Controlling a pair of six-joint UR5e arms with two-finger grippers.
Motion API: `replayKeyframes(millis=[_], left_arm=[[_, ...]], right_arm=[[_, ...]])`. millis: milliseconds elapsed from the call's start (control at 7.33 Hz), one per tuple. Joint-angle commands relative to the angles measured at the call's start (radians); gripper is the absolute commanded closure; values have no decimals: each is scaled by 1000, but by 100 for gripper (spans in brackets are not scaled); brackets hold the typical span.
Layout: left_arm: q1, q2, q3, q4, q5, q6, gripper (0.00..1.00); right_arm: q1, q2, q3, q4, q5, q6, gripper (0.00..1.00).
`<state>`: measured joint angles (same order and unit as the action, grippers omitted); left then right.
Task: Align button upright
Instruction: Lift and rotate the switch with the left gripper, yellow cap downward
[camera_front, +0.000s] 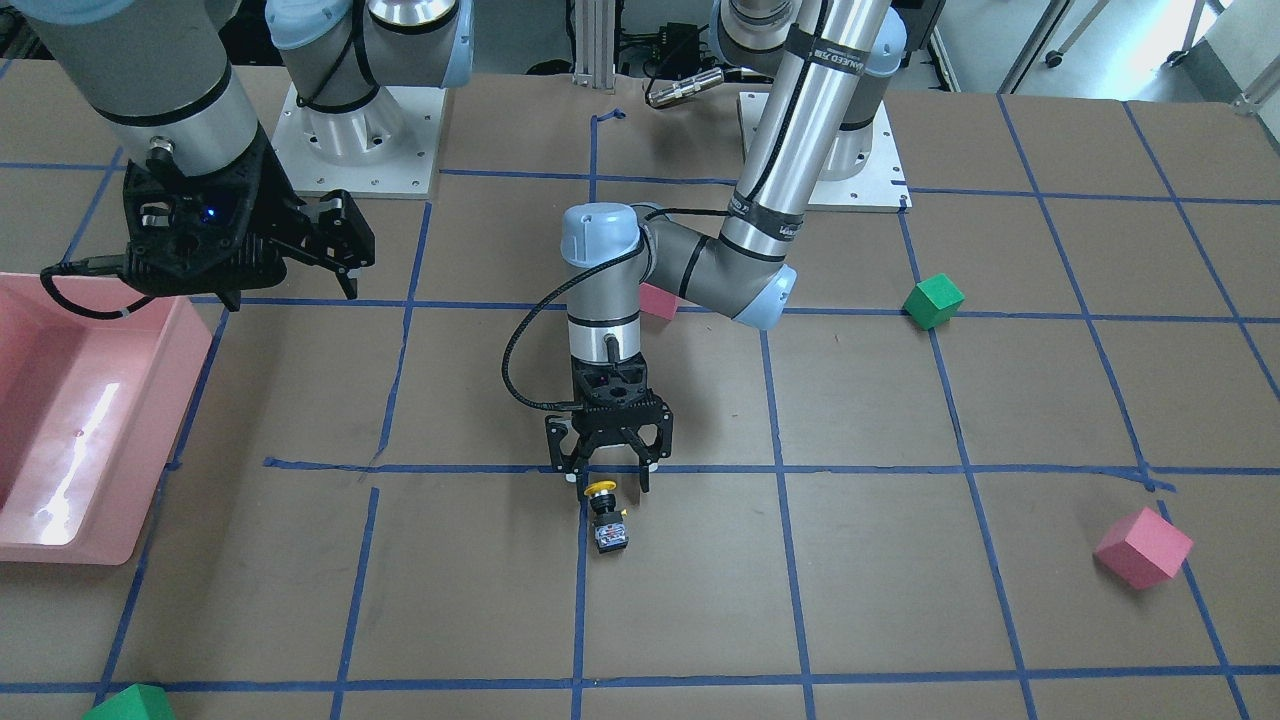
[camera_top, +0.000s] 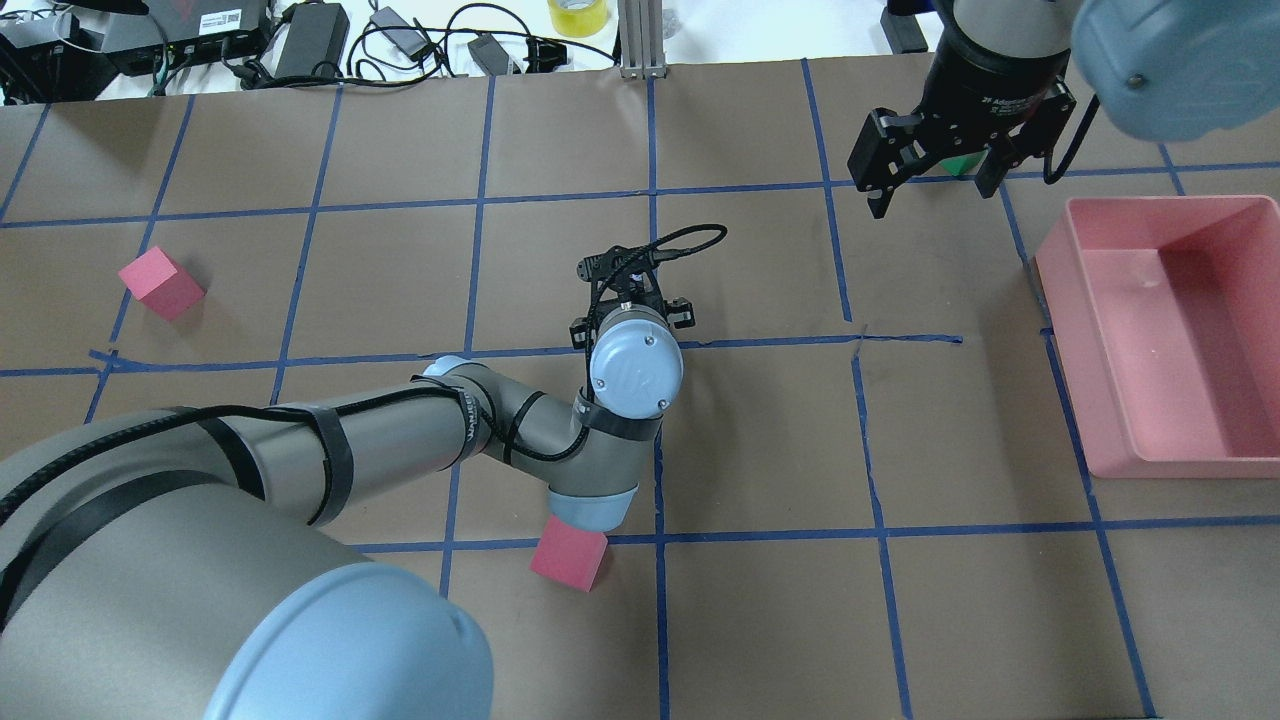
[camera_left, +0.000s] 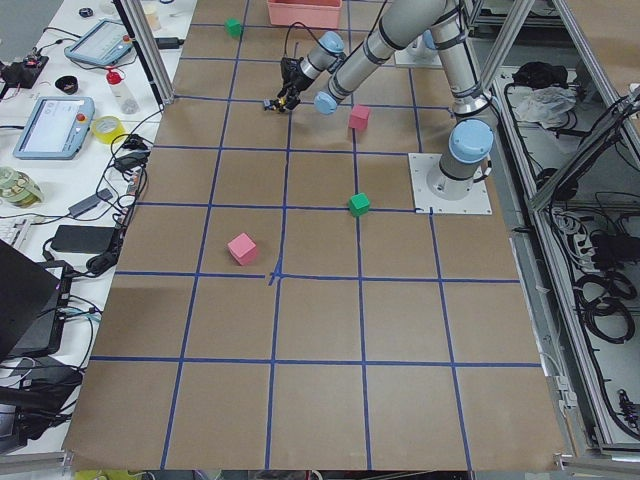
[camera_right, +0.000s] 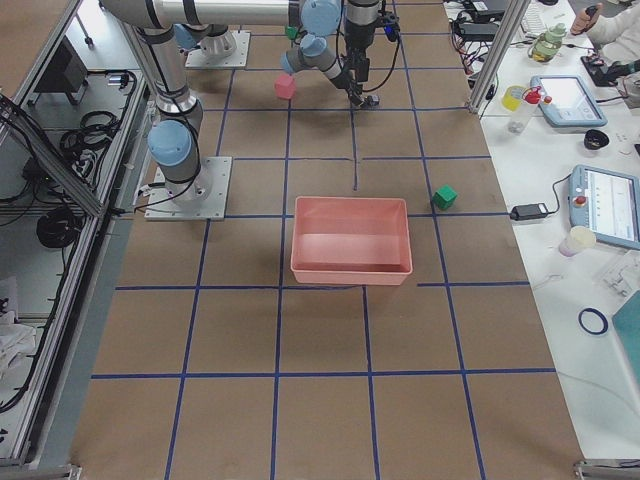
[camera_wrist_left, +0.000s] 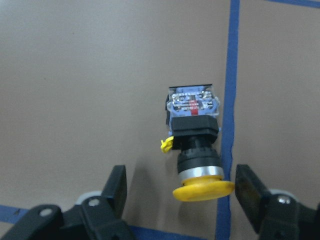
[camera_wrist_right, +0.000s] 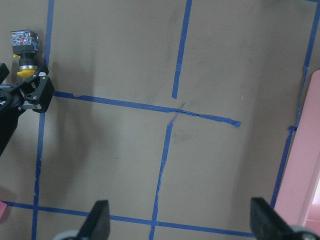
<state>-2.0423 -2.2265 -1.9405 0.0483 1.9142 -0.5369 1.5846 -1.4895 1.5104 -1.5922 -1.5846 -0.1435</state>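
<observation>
The button (camera_front: 606, 518) lies on its side on the brown table, yellow cap toward the robot, silvery terminal end away. In the left wrist view the button (camera_wrist_left: 195, 145) sits just ahead of the jaws, its yellow cap between the open fingertips (camera_wrist_left: 119, 182). My left gripper (camera_front: 611, 483) is open, pointing down, just above the cap. In the overhead view the left wrist (camera_top: 636, 362) hides the button. My right gripper (camera_front: 345, 262) is open and empty, raised near the pink bin; in its wrist view the button (camera_wrist_right: 24, 45) shows at far left.
A pink bin (camera_front: 70, 420) stands on the robot's right side. Pink cubes (camera_front: 1143, 547) (camera_top: 569, 556) and green cubes (camera_front: 933, 300) (camera_front: 130, 704) lie scattered. Blue tape lines grid the table. Cables and devices lie along the far edge (camera_top: 300, 40).
</observation>
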Motion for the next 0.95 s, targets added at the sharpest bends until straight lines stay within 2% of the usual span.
replayKeyframes(millis=[0,136,545,682,818], left_arm=[[-12,-13,11,12,25,3,41],[-15,-13,11,12,25,5,48],[-22,4,9,10,23,15,91],[-22,31,11,1,19,44,99],[-21,60,14,-10,16,96,99]], right_arm=[[1,-1,2,3,18,11,0],[2,0,2,1,11,-1,0],[0,-1,4,1,8,-2,0],[0,-1,4,1,5,-4,0],[0,-1,4,1,6,-4,0]])
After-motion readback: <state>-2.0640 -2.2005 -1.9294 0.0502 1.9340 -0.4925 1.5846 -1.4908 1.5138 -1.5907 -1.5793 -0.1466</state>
